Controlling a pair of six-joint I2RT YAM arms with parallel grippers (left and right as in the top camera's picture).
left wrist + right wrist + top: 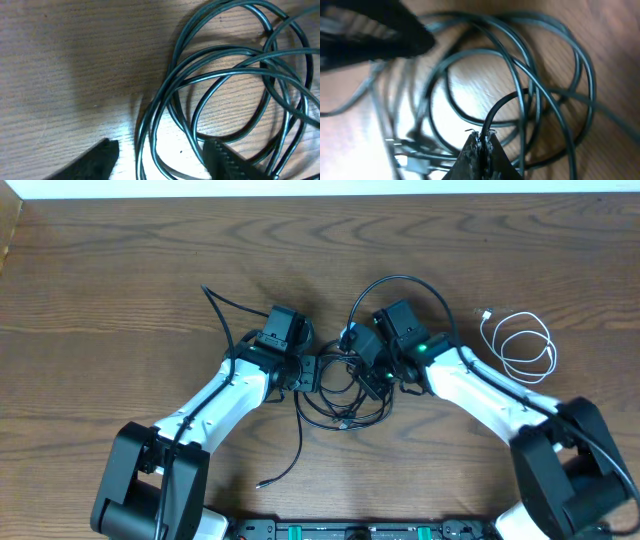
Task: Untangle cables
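Two white-and-black robot arms work on a brown wood-grain table point(120, 270). There are two lots of cable: one thin white cable point(527, 345) and a tangle of thin, glossy black cables point(338, 395), whose separate cords I cannot count.

The black loops overlap mid-table between the two wrists. Loose ends trail towards the left arm point(215, 405).

The left gripper point(160, 159) stands spread, with strands lying between its fingers. The right gripper point(481, 137) is pressed together, pinching one black strand. The white cable lies coiled and apart, beyond the right arm point(480, 390).
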